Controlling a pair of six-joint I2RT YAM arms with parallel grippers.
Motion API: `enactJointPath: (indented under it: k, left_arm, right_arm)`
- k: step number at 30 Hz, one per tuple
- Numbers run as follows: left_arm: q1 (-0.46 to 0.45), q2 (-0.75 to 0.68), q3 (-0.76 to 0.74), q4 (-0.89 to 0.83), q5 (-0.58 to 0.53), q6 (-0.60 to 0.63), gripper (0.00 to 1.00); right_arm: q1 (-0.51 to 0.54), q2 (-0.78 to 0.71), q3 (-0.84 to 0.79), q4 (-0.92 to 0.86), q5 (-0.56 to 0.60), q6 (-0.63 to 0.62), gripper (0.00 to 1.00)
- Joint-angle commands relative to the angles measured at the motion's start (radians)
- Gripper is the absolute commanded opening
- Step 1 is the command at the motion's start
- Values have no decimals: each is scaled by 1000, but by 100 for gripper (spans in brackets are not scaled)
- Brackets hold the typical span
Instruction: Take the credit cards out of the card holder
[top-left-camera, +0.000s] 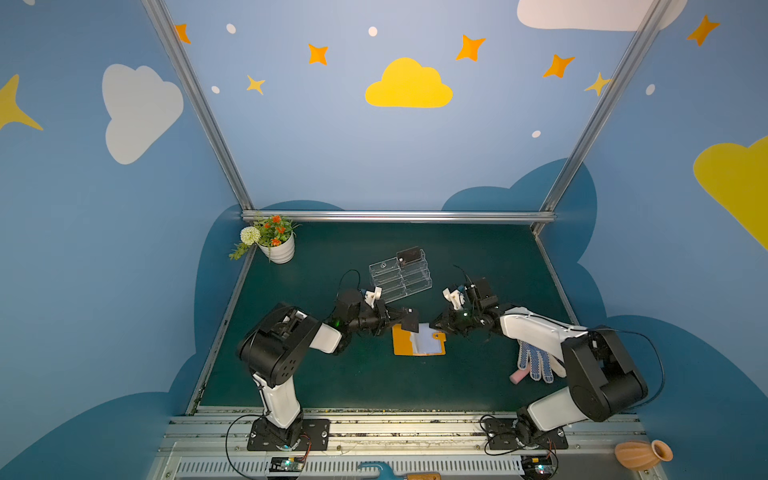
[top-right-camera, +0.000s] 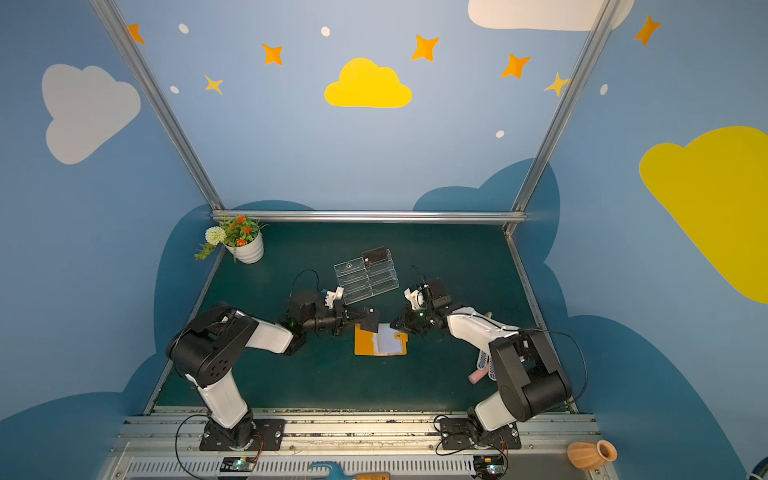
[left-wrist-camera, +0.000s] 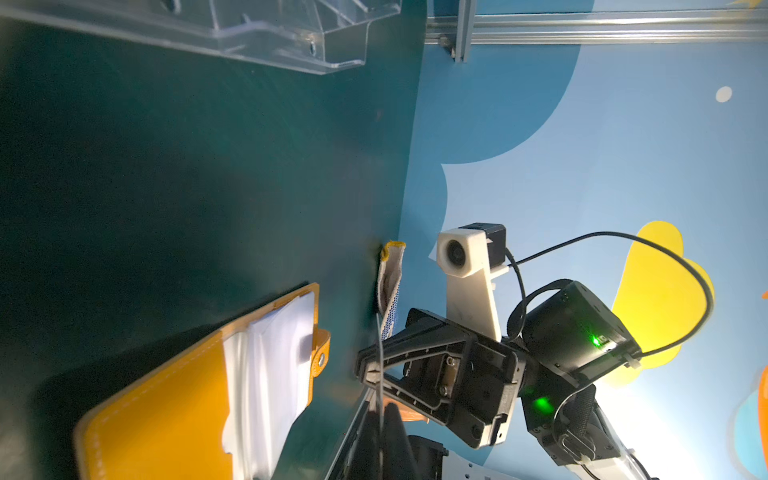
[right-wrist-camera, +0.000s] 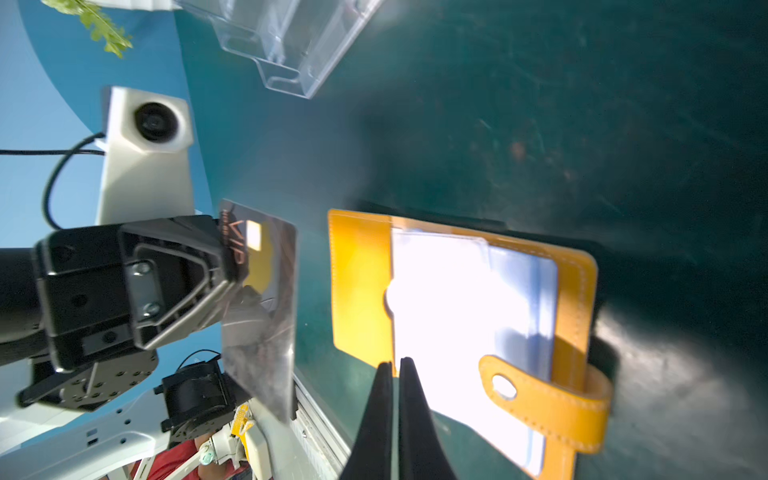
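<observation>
The card holder (top-left-camera: 401, 344) (top-right-camera: 362, 344), an orange-yellow wallet, lies open on the green mat with its clear sleeve pages (top-left-camera: 424, 338) (right-wrist-camera: 440, 299) showing. My left gripper (top-left-camera: 405, 318) (top-right-camera: 368, 318) is shut on a dark credit card (top-left-camera: 411, 321) (right-wrist-camera: 266, 316), held off the mat just beside the holder's left edge. That card shows edge-on between my own fingers (left-wrist-camera: 395, 432) in the left wrist view. My right gripper (top-left-camera: 433, 324) (right-wrist-camera: 397, 362) is shut with nothing between its fingers, its tips at the sleeves' edge near the snap tab (right-wrist-camera: 540, 395). Another dark card (top-left-camera: 408, 255) stands in the acrylic stand.
A clear acrylic tiered stand (top-left-camera: 401, 278) sits just behind the two grippers. A white flower pot (top-left-camera: 278, 248) occupies the back left corner. A dotted work glove (top-left-camera: 536, 362) and a pink block (top-left-camera: 518, 376) lie under the right arm. An orange vase (top-left-camera: 642, 454) rests off the mat.
</observation>
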Motion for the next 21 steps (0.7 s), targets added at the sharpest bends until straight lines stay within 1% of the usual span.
enactJointPath:
  k: [1, 10, 21]
  left_arm:
    - [-4, -25, 24, 9, 1, -8, 4]
    - [-36, 14, 48, 4, -9, -4, 4]
    - [-52, 54, 51, 21, -21, -6, 4]
  right_arm:
    - [12, 1, 50, -98, 29, -22, 0]
    - [61, 26, 110, -108, 32, -4, 0]
    - [96, 77, 166, -142, 41, -5, 0]
